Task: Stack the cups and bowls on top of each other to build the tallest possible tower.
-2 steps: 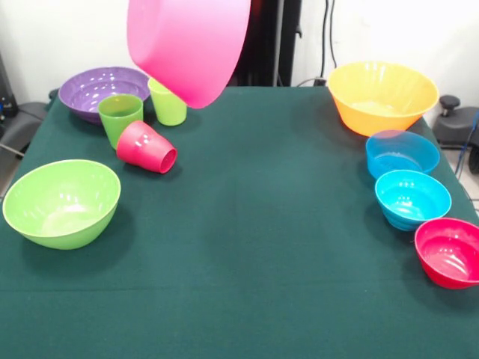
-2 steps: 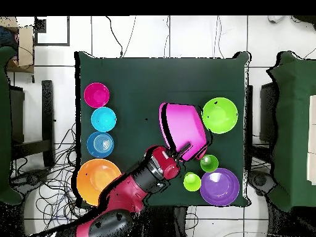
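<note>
A large pink bowl (image 1: pixel 191 45) hangs tilted in the air above the back left of the table. My gripper (image 2: pixel 181 151) is shut on its rim; the front view leaves the gripper out of frame. Below it, a red cup (image 1: pixel 146 147) lies on its side. A green cup (image 1: pixel 120 116) and a lime cup (image 1: pixel 168 103) stand upright in front of the purple bowl (image 1: pixel 97 90). The lime-green bowl (image 1: pixel 61 202) sits at the left. Down the right side stand the orange bowl (image 1: pixel 382 96), blue bowl (image 1: pixel 402 153), turquoise bowl (image 1: pixel 412 198) and small red bowl (image 1: pixel 449 252).
A dark green cloth (image 1: pixel 262 247) covers the table. The red arm (image 2: pixel 133 185) reaches in past the orange bowl (image 2: pixel 98 181). Table legs and cables are around the table on the floor.
</note>
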Robot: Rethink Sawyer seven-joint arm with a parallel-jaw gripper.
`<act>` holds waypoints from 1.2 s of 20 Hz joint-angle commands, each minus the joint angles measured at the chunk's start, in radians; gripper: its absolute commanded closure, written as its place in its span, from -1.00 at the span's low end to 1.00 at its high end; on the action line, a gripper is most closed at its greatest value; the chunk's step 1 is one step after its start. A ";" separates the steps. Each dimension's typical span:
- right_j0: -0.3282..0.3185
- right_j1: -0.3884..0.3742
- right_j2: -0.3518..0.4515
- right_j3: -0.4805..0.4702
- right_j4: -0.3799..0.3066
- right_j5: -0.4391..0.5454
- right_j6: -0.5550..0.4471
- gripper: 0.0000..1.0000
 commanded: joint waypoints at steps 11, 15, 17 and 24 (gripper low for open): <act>-0.024 0.021 0.187 -0.014 0.067 -0.097 0.174 1.00; -0.030 0.019 0.195 -0.013 0.074 -0.109 0.168 1.00; -0.030 0.021 0.198 -0.011 0.079 -0.117 0.168 1.00; -0.029 0.029 0.209 -0.003 0.106 -0.136 0.172 1.00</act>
